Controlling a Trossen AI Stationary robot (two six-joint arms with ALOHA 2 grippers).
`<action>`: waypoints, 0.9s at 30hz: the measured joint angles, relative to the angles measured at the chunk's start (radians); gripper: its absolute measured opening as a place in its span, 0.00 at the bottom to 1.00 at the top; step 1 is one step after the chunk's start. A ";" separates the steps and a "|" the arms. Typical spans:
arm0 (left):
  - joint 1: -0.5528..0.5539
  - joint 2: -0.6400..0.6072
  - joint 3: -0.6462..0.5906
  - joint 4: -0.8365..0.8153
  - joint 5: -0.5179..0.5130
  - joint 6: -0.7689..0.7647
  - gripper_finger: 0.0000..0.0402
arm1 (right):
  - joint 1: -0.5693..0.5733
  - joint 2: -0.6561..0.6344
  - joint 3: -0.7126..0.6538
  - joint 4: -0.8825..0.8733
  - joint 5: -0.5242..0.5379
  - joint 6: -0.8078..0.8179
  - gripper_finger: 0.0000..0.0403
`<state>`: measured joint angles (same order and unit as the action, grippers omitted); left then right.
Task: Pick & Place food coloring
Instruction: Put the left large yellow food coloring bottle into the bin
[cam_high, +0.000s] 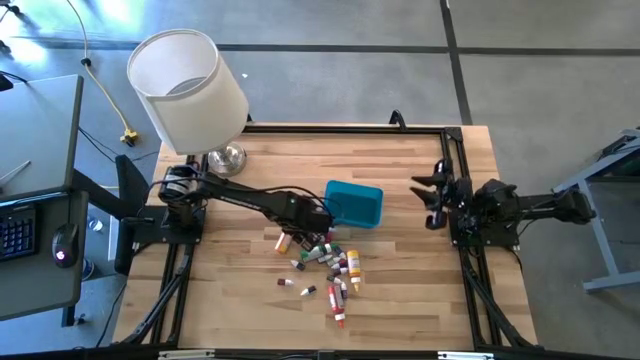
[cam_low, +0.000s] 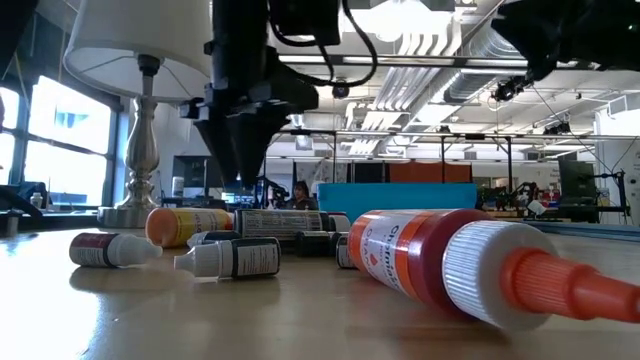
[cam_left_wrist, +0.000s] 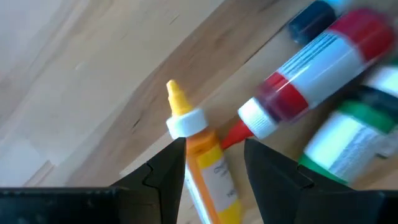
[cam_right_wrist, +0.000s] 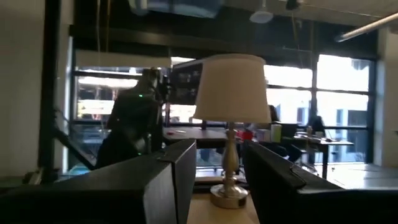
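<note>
Several small food coloring bottles (cam_high: 325, 262) lie in a loose pile on the wooden table, just in front of the teal bin (cam_high: 353, 203). My left gripper (cam_high: 297, 230) points down over the pile's left end. It is open, with one finger on either side of an orange bottle (cam_left_wrist: 208, 171) that has a white collar and a yellow tip and lies on its side. In the low view my left gripper (cam_low: 245, 185) hangs just above the orange bottle (cam_low: 190, 225). A red-and-white bottle (cam_left_wrist: 311, 68) lies beside it. My right gripper (cam_high: 430, 200) is open and empty at the table's right side.
A white-shaded lamp (cam_high: 190, 85) stands on its metal base (cam_high: 228, 157) at the table's far left corner. A big red tube with an orange tip (cam_low: 440, 265) lies nearest the front edge. Bare wood shows left and right of the pile. A desk with a keyboard stands off the table's left.
</note>
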<state>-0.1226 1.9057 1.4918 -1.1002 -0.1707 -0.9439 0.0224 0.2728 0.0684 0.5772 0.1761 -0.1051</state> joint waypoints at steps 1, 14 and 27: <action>0.001 0.001 -0.001 -0.007 0.000 0.003 0.40 | -0.002 0.029 0.007 0.003 -0.002 0.000 0.31; 0.011 0.022 0.000 -0.009 -0.014 -0.003 0.40 | -0.005 0.517 0.185 -0.005 0.016 0.027 0.41; 0.012 0.096 0.002 0.018 -0.026 -0.013 0.40 | -0.005 0.584 0.215 -0.005 0.016 0.011 0.39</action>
<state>-0.1108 2.0019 1.4940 -1.0819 -0.1966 -0.9571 0.0176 0.8566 0.2832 0.5722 0.1917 -0.0937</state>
